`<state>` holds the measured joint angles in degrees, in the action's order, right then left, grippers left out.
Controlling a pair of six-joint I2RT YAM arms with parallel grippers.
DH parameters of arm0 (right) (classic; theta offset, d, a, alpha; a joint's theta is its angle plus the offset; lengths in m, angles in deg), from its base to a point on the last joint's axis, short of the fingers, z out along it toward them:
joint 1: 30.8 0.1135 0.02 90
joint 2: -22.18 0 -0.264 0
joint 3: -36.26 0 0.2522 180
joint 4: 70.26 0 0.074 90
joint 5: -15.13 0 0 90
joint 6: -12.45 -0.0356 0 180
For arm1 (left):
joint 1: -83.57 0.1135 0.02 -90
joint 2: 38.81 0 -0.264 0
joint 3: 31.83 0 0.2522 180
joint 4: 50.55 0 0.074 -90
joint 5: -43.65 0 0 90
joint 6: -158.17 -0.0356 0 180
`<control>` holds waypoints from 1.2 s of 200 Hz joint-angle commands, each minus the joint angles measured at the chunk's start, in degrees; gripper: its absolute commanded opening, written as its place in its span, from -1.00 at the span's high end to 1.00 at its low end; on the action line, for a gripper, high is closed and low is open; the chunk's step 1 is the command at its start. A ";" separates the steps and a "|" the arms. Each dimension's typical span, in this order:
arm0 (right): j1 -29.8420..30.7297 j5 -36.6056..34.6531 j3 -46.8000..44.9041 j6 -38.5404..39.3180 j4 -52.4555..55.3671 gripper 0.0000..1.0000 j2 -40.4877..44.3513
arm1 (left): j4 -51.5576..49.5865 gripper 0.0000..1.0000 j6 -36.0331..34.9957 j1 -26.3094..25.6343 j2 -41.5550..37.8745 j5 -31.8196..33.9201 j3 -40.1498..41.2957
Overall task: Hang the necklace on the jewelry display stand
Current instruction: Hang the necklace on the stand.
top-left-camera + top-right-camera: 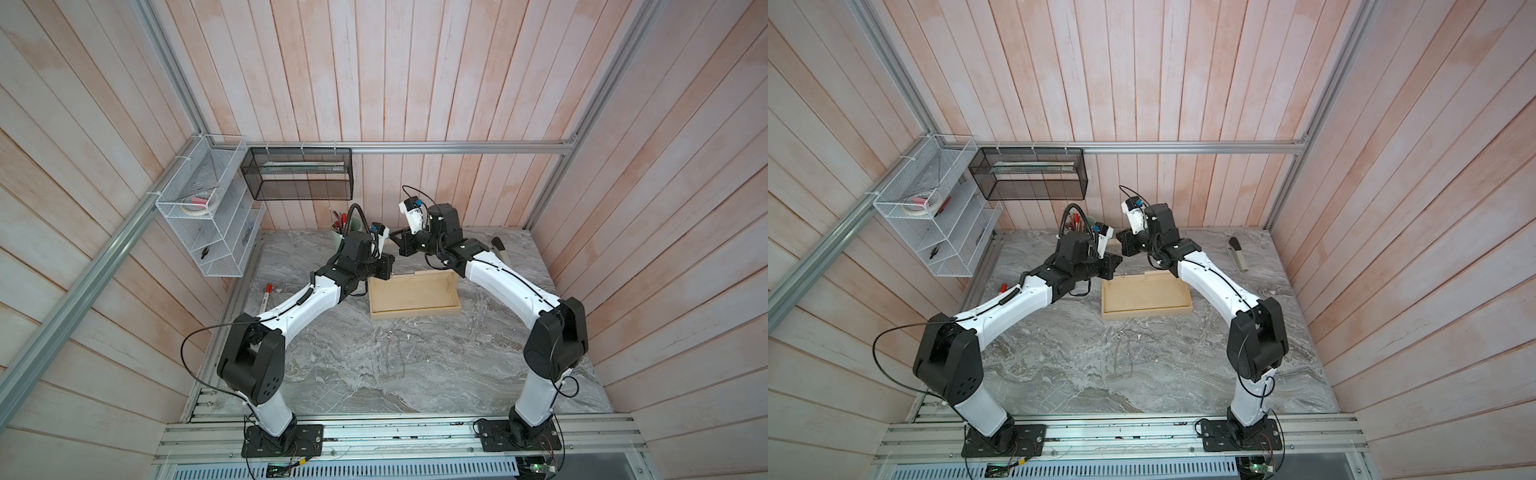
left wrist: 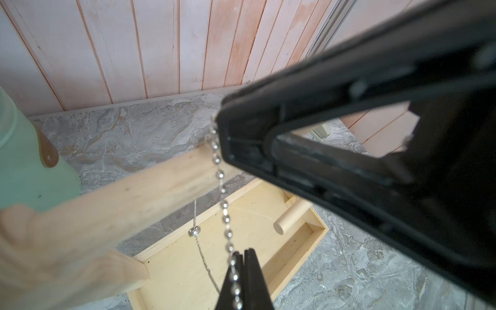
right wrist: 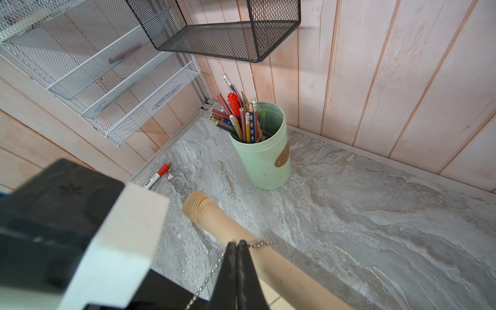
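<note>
Draping the necklace (image 2: 224,214) over the upper bar (image 2: 120,198) of the jewelry display stand (image 1: 415,311), toward the table's (image 1: 374,365) 12 o'clock, the left gripper (image 2: 243,253) and right gripper (image 3: 237,243) each clench it; the chain appears to straddle the bar, so next comes a gentle release.

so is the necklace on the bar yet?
On, but not released. The necklace lies across the bar; the left fingers and right fingers are both shut on it.
</note>
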<state>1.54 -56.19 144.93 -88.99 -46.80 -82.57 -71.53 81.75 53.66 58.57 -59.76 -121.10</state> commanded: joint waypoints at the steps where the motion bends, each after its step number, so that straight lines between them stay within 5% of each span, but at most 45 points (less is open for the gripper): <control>1: -0.26 -1.81 -0.34 0.41 -0.23 1.00 0.75 | 0.97 0.97 1.12 0.21 -1.34 -0.74 1.41; 37: -0.27 -1.97 0.57 0.37 1.60 0.70 1.67 | 1.61 0.88 1.85 0.25 -1.67 -1.36 2.12; 97: -0.17 -3.62 -0.28 0.28 3.02 0.57 5.90 | 0.46 0.67 2.10 0.25 -2.49 -2.78 2.82; 135: 0.25 -5.62 -1.33 0.46 4.07 0.58 11.16 | -2.68 0.10 2.44 0.25 -5.67 -2.62 3.35; 198: 1.22 -13.01 -4.91 1.07 9.31 0.57 20.70 | -9.26 -0.27 3.58 0.09 -16.26 0.15 5.90; 206: 1.54 -14.53 -5.31 1.07 10.16 0.57 22.08 | -10.42 -0.64 3.98 0.11 -17.69 0.80 5.90; 240: 1.97 -21.02 -4.07 3.07 10.14 0.30 26.09 | -15.89 -0.67 4.80 0.07 -22.14 4.19 4.76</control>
<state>3.15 -70.50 139.66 -87.85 -37.75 -58.73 -82.14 85.51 53.76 38.92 -58.84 -115.96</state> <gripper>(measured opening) 0.290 0.836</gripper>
